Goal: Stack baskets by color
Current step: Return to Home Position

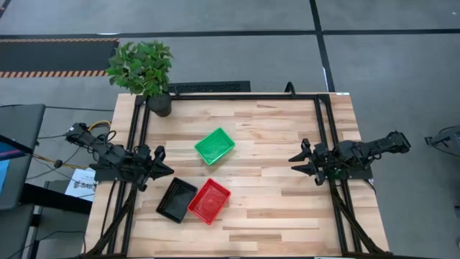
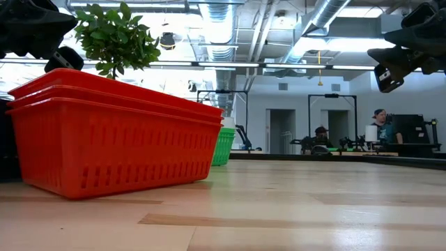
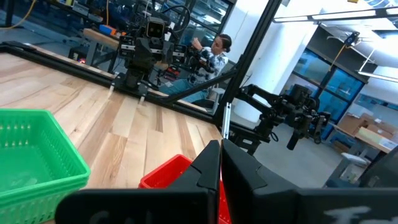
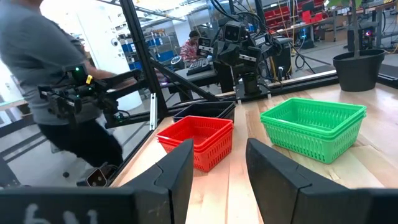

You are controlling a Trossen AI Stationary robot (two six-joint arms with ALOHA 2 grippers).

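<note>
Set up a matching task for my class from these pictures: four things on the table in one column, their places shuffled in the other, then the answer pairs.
Things
1. green baskets
2. black baskets
3. red baskets
4. plant

Places
A. beside the black ones, on the side toward the right gripper
B. at a corner of the table, in a dark pot
C. alone near the table's middle
D. beside the red ones, on the side toward the left gripper

Pairs: 1-C, 2-D, 3-A, 4-B
</note>
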